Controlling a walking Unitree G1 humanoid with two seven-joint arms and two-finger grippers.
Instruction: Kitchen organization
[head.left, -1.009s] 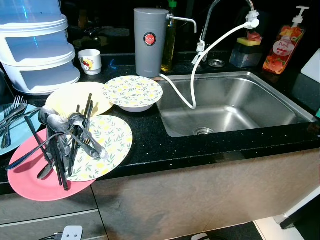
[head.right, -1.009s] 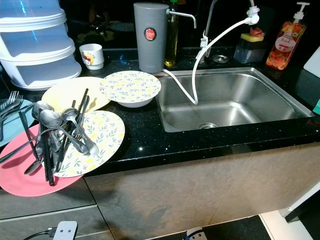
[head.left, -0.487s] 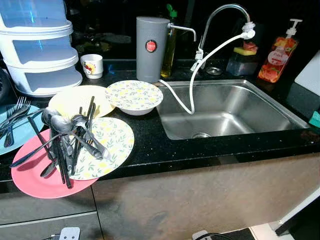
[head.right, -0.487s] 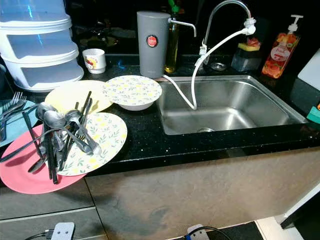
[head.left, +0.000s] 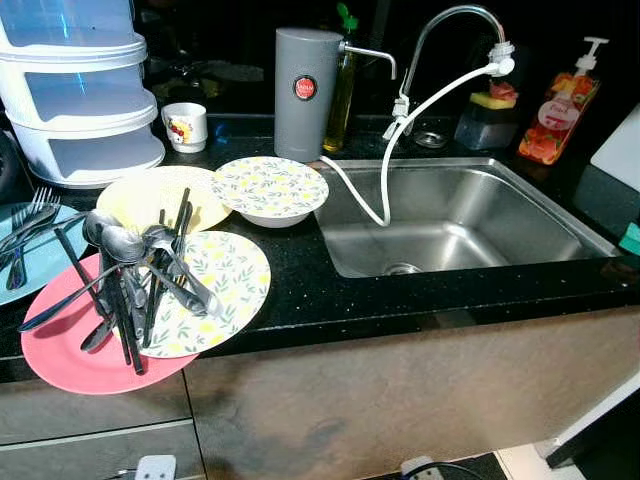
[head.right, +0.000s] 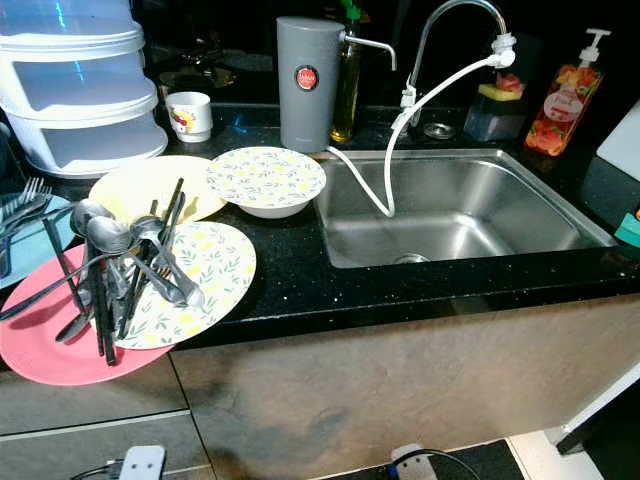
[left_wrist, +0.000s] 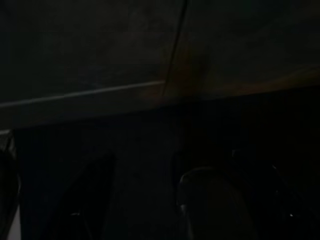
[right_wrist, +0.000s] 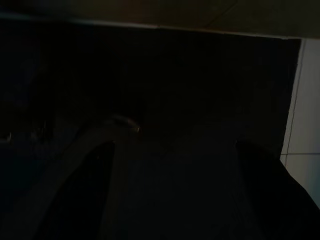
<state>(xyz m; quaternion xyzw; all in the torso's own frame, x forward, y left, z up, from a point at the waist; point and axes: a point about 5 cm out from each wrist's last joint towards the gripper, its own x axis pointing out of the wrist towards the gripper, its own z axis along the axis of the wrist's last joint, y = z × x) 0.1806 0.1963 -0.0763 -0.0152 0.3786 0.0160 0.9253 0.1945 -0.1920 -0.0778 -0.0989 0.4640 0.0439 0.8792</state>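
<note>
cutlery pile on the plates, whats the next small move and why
Probably raise the left hand toward the cutlery pile. Spoons and dark chopsticks lie tangled across the floral plate and the pink plate, which overlap at the counter's front edge, so the plates likely cannot be stacked until the utensils come off. Both arms hang low in the dark.

plates (head.left: 215, 290) with cutlery (head.left: 140, 270) left of sink (head.left: 460, 215)

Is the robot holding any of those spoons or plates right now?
No. The spoons lie piled on the plates, untouched. Both tools hang down in the dark, fingers apart with nothing between them.
</note>
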